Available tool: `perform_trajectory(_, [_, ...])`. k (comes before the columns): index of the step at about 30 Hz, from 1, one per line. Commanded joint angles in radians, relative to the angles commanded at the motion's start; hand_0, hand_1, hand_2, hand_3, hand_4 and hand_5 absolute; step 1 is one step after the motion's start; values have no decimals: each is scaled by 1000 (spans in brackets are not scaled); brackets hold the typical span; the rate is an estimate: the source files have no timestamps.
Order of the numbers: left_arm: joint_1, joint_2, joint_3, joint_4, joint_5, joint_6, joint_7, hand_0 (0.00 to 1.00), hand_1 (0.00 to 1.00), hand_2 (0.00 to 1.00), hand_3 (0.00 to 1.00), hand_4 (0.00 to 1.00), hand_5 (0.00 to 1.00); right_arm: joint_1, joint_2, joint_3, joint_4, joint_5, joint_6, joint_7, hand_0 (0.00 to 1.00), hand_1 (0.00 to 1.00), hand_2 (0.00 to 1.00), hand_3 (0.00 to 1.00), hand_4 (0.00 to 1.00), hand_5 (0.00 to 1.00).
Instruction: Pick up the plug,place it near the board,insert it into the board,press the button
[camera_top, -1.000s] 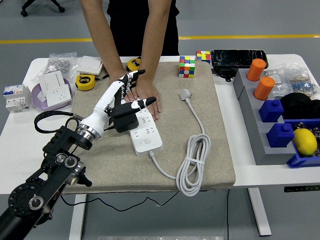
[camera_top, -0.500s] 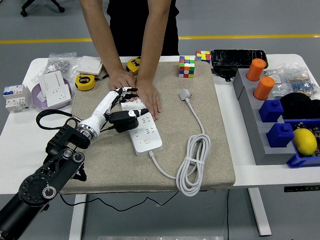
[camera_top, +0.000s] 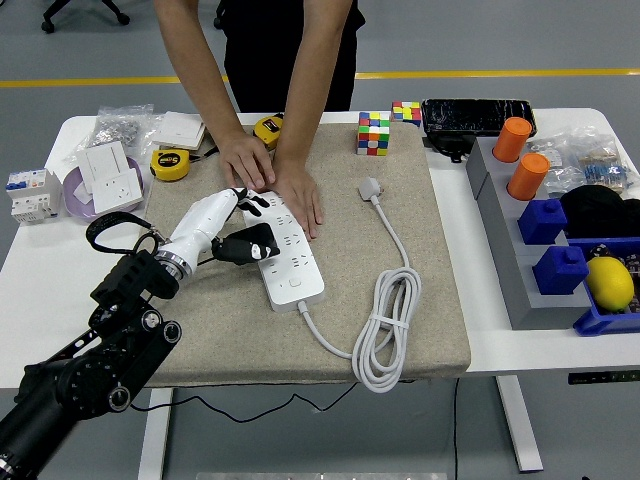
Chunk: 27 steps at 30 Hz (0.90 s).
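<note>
The plug (camera_top: 248, 246), a black block, sits at the left edge of the white power strip (camera_top: 286, 258) on the tan mat (camera_top: 400, 200), against the thumb of the left hand (camera_top: 222, 226). The fingers stand clear beyond it, over the strip's far part. Against a second ago, the hand has sunk lower and drawn back toward the robot, the wrist now flatter, and the plug lies closer to the strip's face; whether its pins are in a socket cannot be told. The black left arm (camera_top: 100, 350) comes in from the lower left corner.

A person's two hands (camera_top: 270, 175) press flat on the far end of the strip, just beyond the robot's fingers, much as before. The strip's white cable (camera_top: 385, 330) loops in a coil toward the mat's near right part and ends in a white plug head (camera_top: 372, 188) lying loose further back. On the worktop (camera_top: 40, 260) around the mat lie two yellow tape measures (camera_top: 172, 163), a purple dish with wall sockets (camera_top: 105, 185), colour cubes (camera_top: 375, 133), and at right a grey rack with orange cylinders (camera_top: 520, 155) and blue blocks (camera_top: 545, 220).
</note>
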Motion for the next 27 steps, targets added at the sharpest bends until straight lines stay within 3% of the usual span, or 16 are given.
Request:
perform_trajectory(4, [10, 1, -8, -13, 5, -10, -8, 617, 630, 549, 596, 998, 238, -1, 0, 4, 0, -3, 1, -1, 827, 722, 719, 762, 998, 992])
perform_trajectory(5, [17, 2, -14, -25, -12, -15, -14, 650, 718, 666, 706, 998, 433, -1, 0, 3, 0, -2, 1, 0, 827, 721, 719, 762, 998, 992])
perform_trajectory(10, [65, 4, -77, -114, -147, -76, -42, 650, 718, 666, 706, 998, 433, -5, 0, 7, 0, -5, 1, -1, 827, 721, 719, 762, 998, 992])
perform_trajectory(11, [71, 4, -89, -122, -172, -85, -46, 998, 998, 985, 979, 998, 998, -5, 0, 7, 0, -6, 1, -1, 827, 721, 719, 761, 998, 991])
perform_trajectory(18, [112, -21, -200, -96, -434, -121, -131, 998, 998, 998, 998, 998, 998, -3, 2, -4, 0, 2, 1, 2, 826, 721, 718, 762, 998, 992])
perform_trajectory(22, [119, -31, -228, -30, -610, -187, -162, 998, 998, 998, 998, 998, 998, -4, 3, -4, 0, 2, 1, 1, 826, 721, 718, 762, 998, 992])
perform_trajectory(27, [123, -30, -273, 30, -818, -256, -156, 998, 998, 983, 998, 998, 998, -7, 3, -1, 0, -1, 1, -1, 825, 722, 718, 761, 998, 993])
